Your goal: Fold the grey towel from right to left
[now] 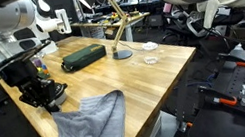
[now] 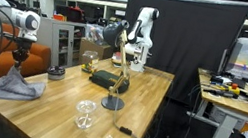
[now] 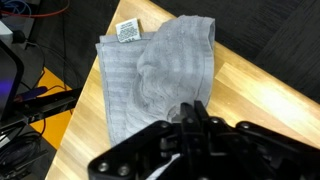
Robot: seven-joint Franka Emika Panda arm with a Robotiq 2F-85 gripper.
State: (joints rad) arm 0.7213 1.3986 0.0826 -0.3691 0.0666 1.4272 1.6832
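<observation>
The grey towel [image 1: 93, 130] lies crumpled at one end of the wooden table, near its corner and edge. In an exterior view the grey towel [image 2: 15, 86] rises in a small peak up to my gripper [image 2: 16, 64]. Seen from the wrist, the towel [image 3: 150, 70] bulges up toward my gripper [image 3: 190, 112], and a white label [image 3: 127, 30] shows at its far edge. The fingers are pressed together with a fold of cloth pinched between them. My gripper [image 1: 55, 103] hangs just over the towel's corner.
A dark green case [image 1: 82, 57] lies mid-table, beside a desk lamp on a round base [image 1: 120, 52]. A clear glass [image 2: 84, 115] and a small clear item [image 2: 124, 131] sit near the other end. A black bowl [image 2: 57, 71] stands at the table edge [image 1: 159, 103].
</observation>
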